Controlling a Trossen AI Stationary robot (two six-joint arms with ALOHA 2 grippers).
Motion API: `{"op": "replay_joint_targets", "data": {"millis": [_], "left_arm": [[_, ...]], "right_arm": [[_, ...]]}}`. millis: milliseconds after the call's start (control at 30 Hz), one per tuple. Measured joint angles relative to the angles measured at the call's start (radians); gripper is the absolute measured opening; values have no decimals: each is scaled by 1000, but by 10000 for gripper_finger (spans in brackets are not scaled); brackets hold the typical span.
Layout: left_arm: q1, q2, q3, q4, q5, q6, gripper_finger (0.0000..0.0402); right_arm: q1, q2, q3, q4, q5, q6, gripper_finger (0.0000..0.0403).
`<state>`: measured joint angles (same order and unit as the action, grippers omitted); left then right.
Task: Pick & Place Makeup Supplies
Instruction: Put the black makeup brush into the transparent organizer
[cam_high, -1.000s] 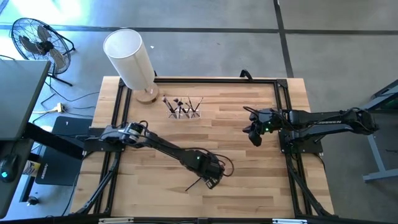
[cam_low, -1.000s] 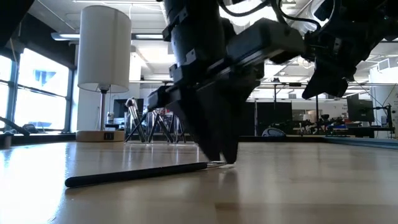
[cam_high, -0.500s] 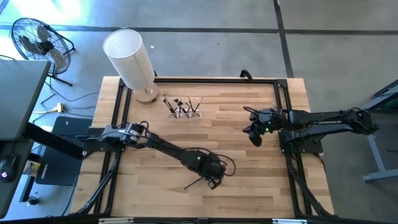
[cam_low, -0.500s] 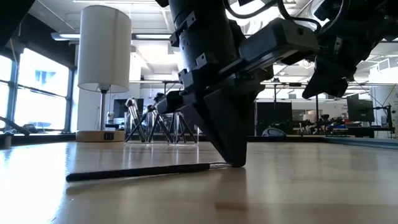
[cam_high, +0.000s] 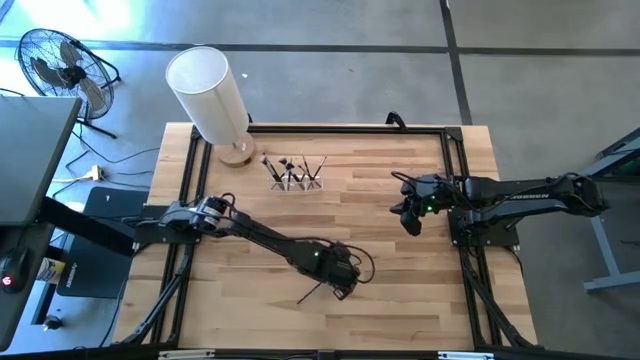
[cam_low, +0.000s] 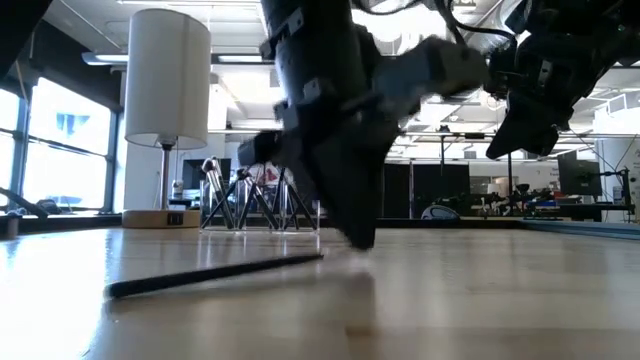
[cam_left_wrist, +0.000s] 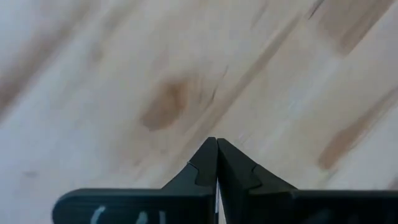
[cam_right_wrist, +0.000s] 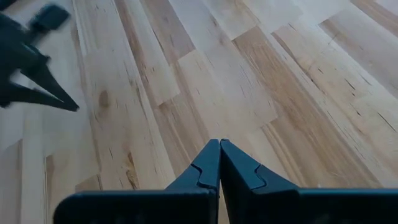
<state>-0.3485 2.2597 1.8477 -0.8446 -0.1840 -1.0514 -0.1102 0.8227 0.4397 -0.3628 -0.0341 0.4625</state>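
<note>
A thin dark makeup brush lies near the table's front middle. In the low view it slants, with its handle end on the wood and its other end raised a little. My left gripper stands over that raised end, pointing down and shut. More brushes stand in a small clear holder at the far middle. My right gripper hangs shut above the table's right half, away from the brushes, with nothing in it. My left gripper comes from above, fingers pointing down, and is shut at the brush's raised end. Blur in the low view and the fingers themselves in the wrist view hide the place of contact. The brush slants, its handle end resting on the table.
A tall white cylinder on a wooden foot stands at the far left corner, next to the holder. A fan and a desk are on the floor to the left. Bare wood lies between the two arms.
My left gripper has shut at the brush's end and then moved slightly up and toward the table's left. That end of the brush has risen off the wood, while its handle end has stayed where it was.
</note>
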Motion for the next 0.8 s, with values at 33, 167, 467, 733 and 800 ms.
{"op": "replay_joint_targets", "data": {"millis": [33,167,467,733,800], "left_arm": [[0,-15,1,0,-21,-3,0],[-6,-61,3,-4,-98,-5,0],[-32,-167,6,-138,-339,-31,0],[-45,-312,-130,-172,-444,-83,0],[-35,-361,-215,-87,-454,-86,0]], "right_arm": [[0,0,0,0,0,0,2],[0,0,0,0,0,0,2],[0,0,0,-9,-3,0,3],[0,0,0,-15,-4,0,2],[0,0,0,-15,-8,0,4]]}}
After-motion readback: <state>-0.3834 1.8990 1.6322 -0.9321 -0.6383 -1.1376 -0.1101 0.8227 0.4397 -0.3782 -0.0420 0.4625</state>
